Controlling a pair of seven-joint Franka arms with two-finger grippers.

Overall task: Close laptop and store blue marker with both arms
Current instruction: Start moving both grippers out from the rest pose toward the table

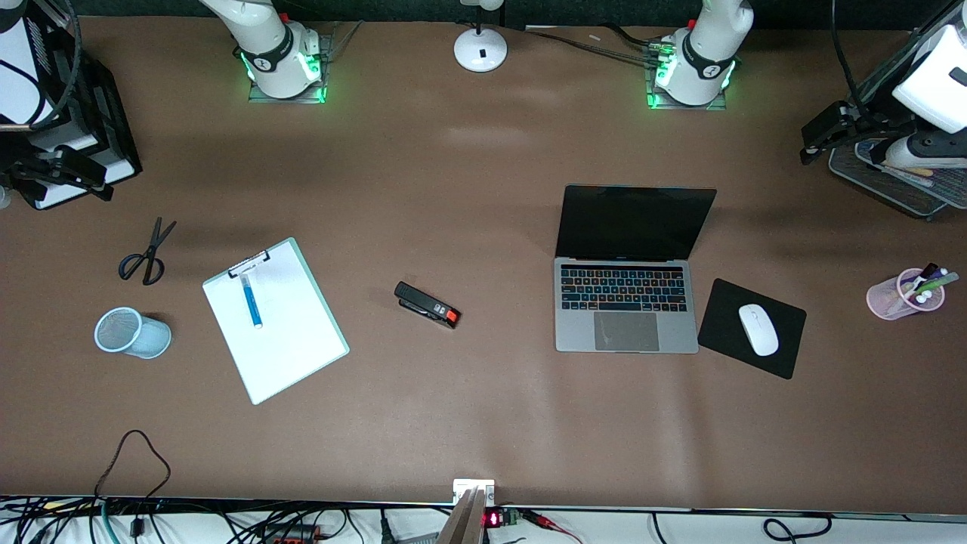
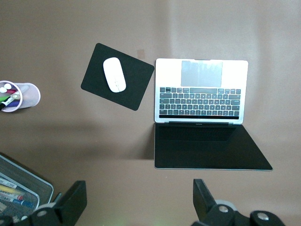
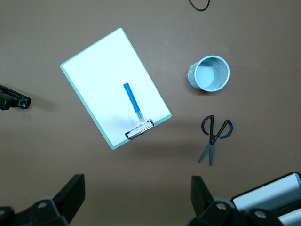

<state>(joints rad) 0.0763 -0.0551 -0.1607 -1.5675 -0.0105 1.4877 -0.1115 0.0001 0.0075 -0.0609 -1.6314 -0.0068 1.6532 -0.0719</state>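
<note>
My brown table [image 1: 468,189] carries the open laptop [image 1: 625,302], a black mouse pad [image 1: 725,317] beside it, a stapler [image 1: 427,304], a clipboard [image 1: 283,340], scissors [image 1: 147,253], a blue mesh cup [image 1: 132,332] standing upright, and a pink pen cup [image 1: 899,296].

Open table under both my grippers, little in the way.
My left gripper [image 2: 136,207], fingers apart, hangs over bare table just off the laptop [image 2: 200,113] lid edge; the mouse pad [image 2: 117,76] touches its corner. Under my spread right gripper [image 3: 136,200]: clipboard [image 3: 115,87], scissors [image 3: 212,136], mesh cup [image 3: 210,74], gaps between.
</note>
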